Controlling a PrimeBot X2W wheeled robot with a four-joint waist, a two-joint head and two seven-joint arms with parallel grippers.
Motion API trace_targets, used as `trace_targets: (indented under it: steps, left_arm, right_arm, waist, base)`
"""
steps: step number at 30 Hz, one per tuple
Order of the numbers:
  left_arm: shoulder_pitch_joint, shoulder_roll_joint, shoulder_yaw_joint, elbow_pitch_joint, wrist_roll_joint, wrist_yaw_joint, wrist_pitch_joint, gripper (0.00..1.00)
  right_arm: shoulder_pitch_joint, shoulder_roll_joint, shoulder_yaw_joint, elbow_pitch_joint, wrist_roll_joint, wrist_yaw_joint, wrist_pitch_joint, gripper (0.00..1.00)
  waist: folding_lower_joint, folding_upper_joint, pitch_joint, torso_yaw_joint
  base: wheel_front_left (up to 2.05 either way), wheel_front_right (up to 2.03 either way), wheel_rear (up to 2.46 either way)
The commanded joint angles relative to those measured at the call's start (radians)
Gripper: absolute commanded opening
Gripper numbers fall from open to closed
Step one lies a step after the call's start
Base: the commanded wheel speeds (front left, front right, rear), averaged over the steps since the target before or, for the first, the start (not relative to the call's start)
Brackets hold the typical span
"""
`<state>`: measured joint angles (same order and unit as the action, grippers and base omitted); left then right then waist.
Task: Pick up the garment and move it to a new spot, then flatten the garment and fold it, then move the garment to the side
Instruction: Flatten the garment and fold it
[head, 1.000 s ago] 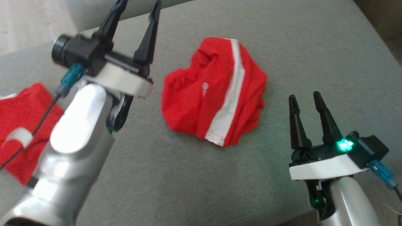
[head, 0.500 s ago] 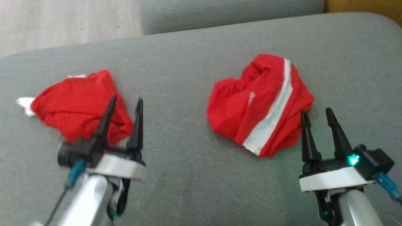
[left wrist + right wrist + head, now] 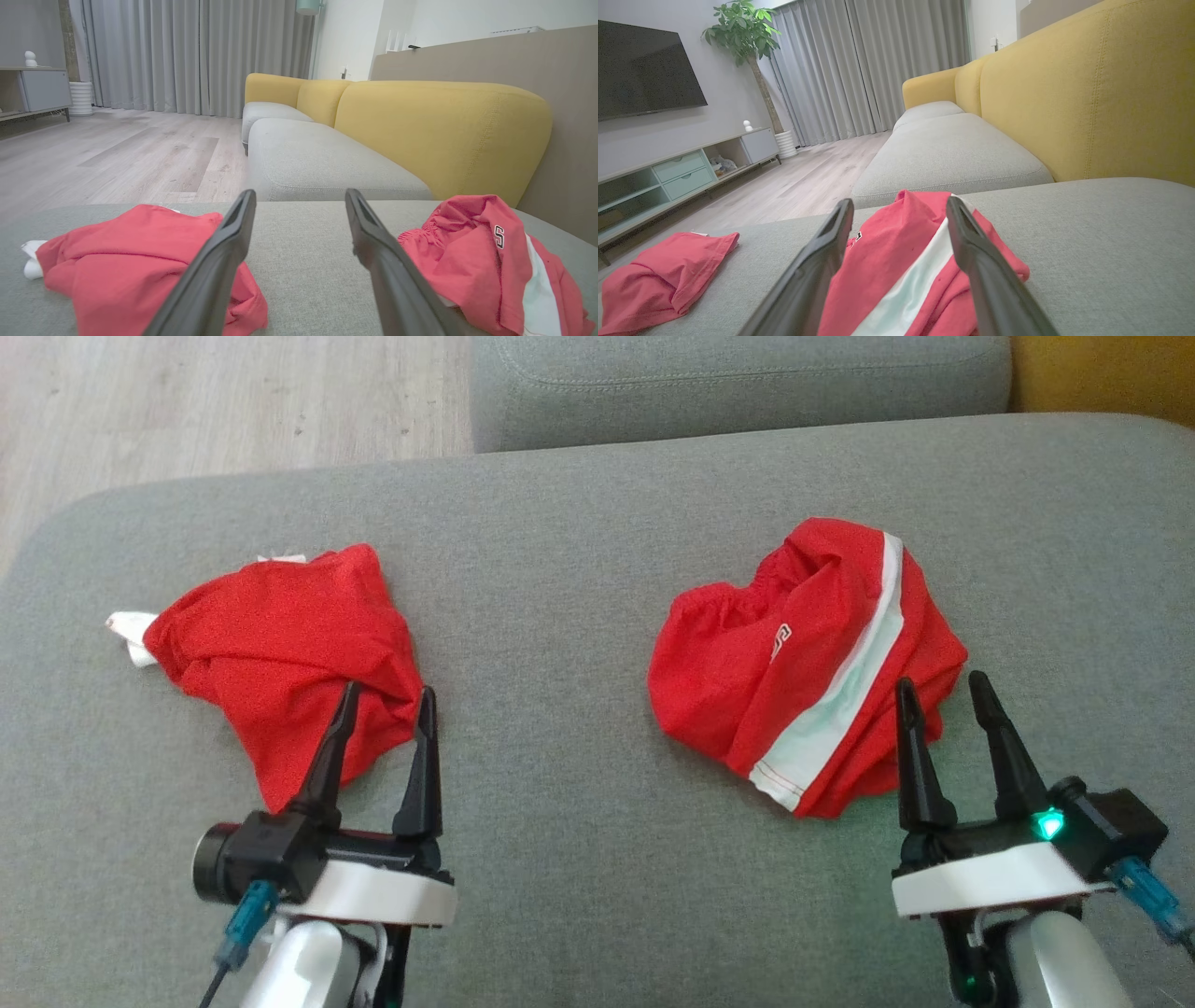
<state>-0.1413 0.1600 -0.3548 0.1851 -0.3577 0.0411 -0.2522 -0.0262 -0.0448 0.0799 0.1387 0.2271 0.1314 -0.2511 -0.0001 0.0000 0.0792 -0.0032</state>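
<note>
Left arm has come down from high to the near-left of the seat cushion (image 3: pixel 560 859), and the head's view swung too; left gripper (image 3: pixel 389 689) and right gripper (image 3: pixel 939 679) both gape, holding nothing. Striped garment (image 3: pixel 803 663) lies bunched on the cushion's right half, just ahead of the right gripper: light, limp, probably slick; best pinched at the gathered waistband or a hem corner. Plain red garment (image 3: pixel 280 644) sits crumpled on the cushion's left half, well apart, with nothing between them; a yellow backrest (image 3: pixel 439 130) stands beyond the cushion's far right corner.
</note>
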Motion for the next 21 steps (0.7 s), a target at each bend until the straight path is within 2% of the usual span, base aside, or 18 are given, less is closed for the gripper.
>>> trace_targets:
  steps: [1, 7, 21]
  left_arm:
    - [-0.033, -0.002, 0.045, -0.033, 0.014, -0.008, -0.009, 1.00]
    - [-0.029, -0.029, 0.064, -0.024, 0.045, -0.037, -0.009, 1.00]
    - [-0.046, -0.067, 0.092, 0.004, 0.091, -0.088, -0.009, 1.00]
  right_arm:
    - [-0.012, -0.005, 0.022, -0.026, -0.011, -0.001, -0.011, 1.00]
    - [-0.015, -0.005, 0.065, 0.029, -0.027, -0.001, -0.011, 1.00]
    - [-0.115, -0.005, 0.162, 0.315, -0.068, -0.001, 0.056, 1.00]
  waist:
    - [0.0001, 0.0000, -0.001, 0.000]
    - [0.0001, 0.0000, 0.007, 0.008]
    - [0.0001, 0.0000, 0.055, 0.063]
  base:
    - [0.00, 0.00, 0.00]
    - [0.00, 0.00, 0.00]
    - [0.00, 0.00, 0.00]
